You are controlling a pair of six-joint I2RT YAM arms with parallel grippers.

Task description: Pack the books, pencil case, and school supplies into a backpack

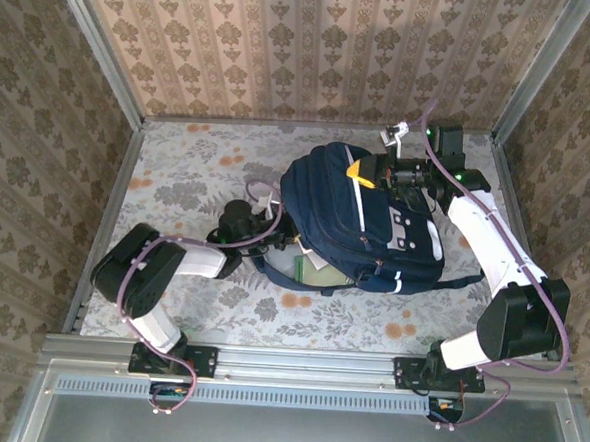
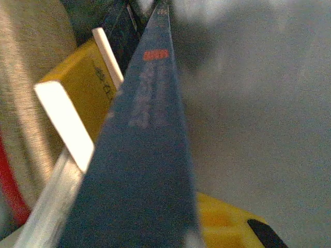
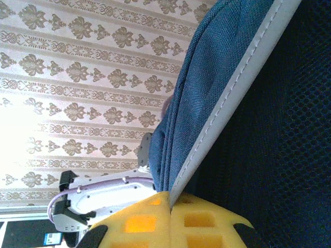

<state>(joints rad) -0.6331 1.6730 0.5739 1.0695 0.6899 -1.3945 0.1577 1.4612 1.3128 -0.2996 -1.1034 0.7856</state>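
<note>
Floral-patterned worktop (image 1: pixel 188 174), enclosed by wallpapered panels, carries the backpack (image 1: pixel 365 220), which lies near the centre with its open mouth turned toward the left arm. We see the right tool (image 1: pixel 380 172) at the far upper corner of the bag. In the right wrist view its yellow pads (image 3: pixel 207 230) are closed on a fold of blue fabric edged with white piping, so this tool grips the backpack itself. We judge its purpose to be anchoring. The pinch tensions the top edge, so the mouth is held spread and the bag cannot slide while things are pushed in from the other side.

The left tool (image 1: pixel 243 221) sits right at the mouth. In the left wrist view a thin blue book (image 2: pixel 150 155) runs edge-on away from the camera, touching the one yellow pad (image 2: pixel 220 222) that shows. The opposite finger is hidden behind the cover, yet we read the tool as pinched on this book. Holding it edge-on presents the narrowest profile to the opening.

Beside the book stands a yellow item (image 2: pixel 72 88) with a white edge, which we cannot identify with confidence. Pale flat items (image 1: pixel 307 268) show inside the mouth, already in the bag. We judge packing to be well along, with the blue book at the opening.
</note>
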